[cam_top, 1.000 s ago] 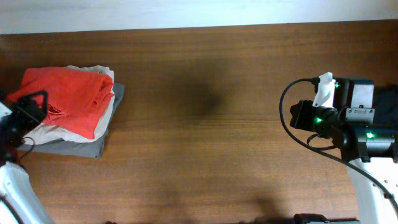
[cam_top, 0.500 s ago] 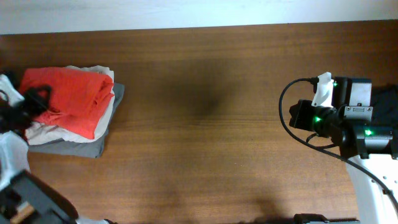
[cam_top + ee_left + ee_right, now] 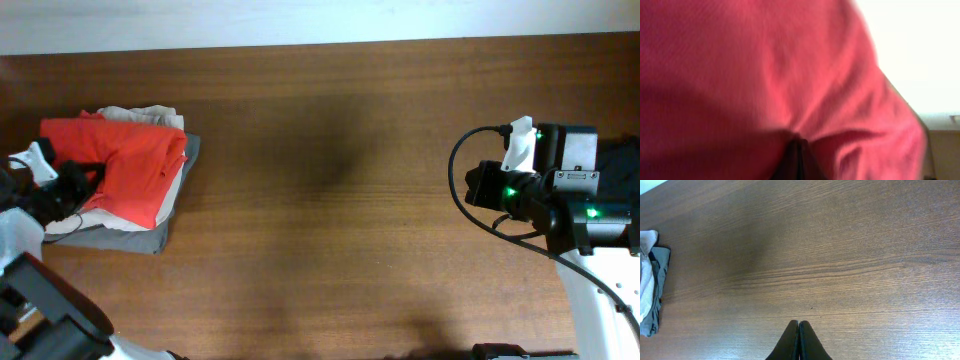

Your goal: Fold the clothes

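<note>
The clothes lie in a pile at the table's left end. An orange-red T-shirt (image 3: 130,160) is on top, over a beige garment (image 3: 145,114) and a grey one (image 3: 150,236). My left gripper (image 3: 78,178) sits at the shirt's left part, shut on a pinch of its fabric. In the left wrist view red cloth (image 3: 765,75) fills the frame and puckers into the closed dark fingertips (image 3: 796,145). My right gripper (image 3: 478,186) hovers far to the right over bare wood, shut and holding nothing (image 3: 798,326).
The wooden table (image 3: 330,200) stretches between the pile and the right arm. A black cable (image 3: 458,190) loops off the right wrist. In the right wrist view the pile's edge (image 3: 649,280) shows at the far left.
My left gripper has gone from partly open to shut on the orange-red shirt. The shirt's top layer has shifted only a little. The right arm has not moved.
</note>
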Robot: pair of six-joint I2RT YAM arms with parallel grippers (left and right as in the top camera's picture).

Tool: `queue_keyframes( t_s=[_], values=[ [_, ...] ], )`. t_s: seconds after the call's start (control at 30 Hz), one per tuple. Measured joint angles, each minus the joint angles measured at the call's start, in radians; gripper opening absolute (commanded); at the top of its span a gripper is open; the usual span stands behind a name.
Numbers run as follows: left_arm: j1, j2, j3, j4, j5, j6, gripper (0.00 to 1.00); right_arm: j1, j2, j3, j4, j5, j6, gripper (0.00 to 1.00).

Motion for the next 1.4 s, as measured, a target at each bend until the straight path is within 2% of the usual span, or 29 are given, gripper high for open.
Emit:
queue_keyframes(
  t_s=[0.2, 0.37, 0.5, 0.53, 0.7, 0.9, 1.1, 1.27, 1.37, 1.4],
  values=[
    [0.021, -0.201, 0.011, 0.018, 0.022, -0.034, 0.04, 0.000, 0.000, 0.000, 0.000, 0.000, 0.000, 0.04],
    [0.002, -0.293, 0.046, 0.059, -0.067, -0.045, 0.01, 0.000, 0.000, 0.000, 0.004, 0.000, 0.000, 0.04],
    [-0.017, -0.206, 0.047, 0.049, -0.183, -0.048, 0.00, 0.000, 0.000, 0.000, 0.004, 0.000, 0.001, 0.04],
    [-0.018, -0.140, 0.047, 0.045, -0.222, -0.049, 0.00, 0.000, 0.000, 0.000, 0.004, 0.000, 0.000, 0.04],
    [-0.015, 0.020, 0.045, 0.008, -0.278, -0.047, 0.00, 0.000, 0.000, 0.000, 0.004, 0.000, 0.003, 0.04],
    [-0.012, 0.022, 0.048, -0.003, -0.249, -0.043, 0.01, 0.000, 0.000, 0.000, 0.006, 0.000, 0.003, 0.04],
    [-0.013, -0.117, 0.047, -0.048, -0.159, -0.040, 0.17, 0.000, 0.000, 0.000, 0.007, 0.000, 0.004, 0.04],
    [-0.069, -0.301, 0.049, -0.052, -0.115, -0.036, 0.17, 0.000, 0.000, 0.000, 0.020, 0.000, 0.004, 0.04],
    [-0.152, -0.323, 0.051, -0.058, -0.122, -0.036, 0.16, 0.000, 0.000, 0.000, 0.030, 0.000, 0.004, 0.04],
    [-0.192, -0.310, 0.051, -0.066, -0.142, -0.036, 0.13, 0.000, 0.000, 0.000, 0.031, 0.000, 0.004, 0.04]
  ],
)
